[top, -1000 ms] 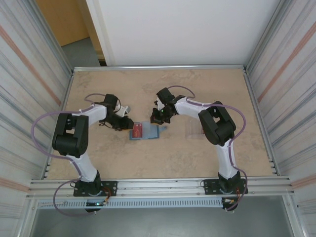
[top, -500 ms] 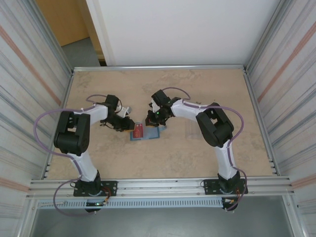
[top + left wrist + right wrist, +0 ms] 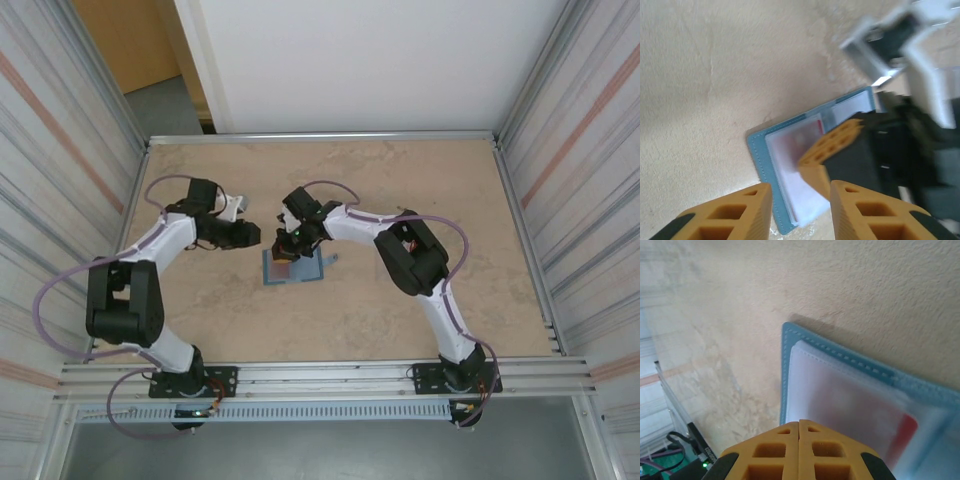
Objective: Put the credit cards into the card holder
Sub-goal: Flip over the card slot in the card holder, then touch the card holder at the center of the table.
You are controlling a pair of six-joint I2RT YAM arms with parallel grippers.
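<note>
Wallet (image 3: pixel 305 270) lies opened flat mid-table (image 3: pixel 400 190), w/ a red card (image 3: pixel 908 432) showing through the clear sleeve inside.

Right gripper (image 3: pixel 285 248) is over the wallet's left half. On its wrist cam the two fingers are pressed together, nothing btwn them (image 3: pixel 799 424). From the left wrist cam its tips (image 3: pixel 832 145) come down onto the sleeve. My read: it's closed on purpose, used as a blunt pusher to seat the card or pin the wallet flat so it won't fold up.

Left gripper (image 3: pixel 248 235) sits just left of the wallet, fingers parted w/ a plain gap and holding nothing (image 3: pixel 801 186). Prob lifting clear of the wallet while the other arm works.

Materials:
- Wallet (image 3: pixel 756 150): teal outer w/ a stitched border (image 3: pixel 786 355), soft-looking, square w/ rounded corner.
- Sleeve: thin cloudy plastic, glossy, so the card (image 3: pixel 802 136) reads as a pinkish blur.
- Card: flat, rigid-looking. Can't tell how far in it sits b/c the right gripper covers part of it.
- Fingers: yellow-orange, blocky, w/ open cells.
- Table: beige, mottled, matte.
</note>
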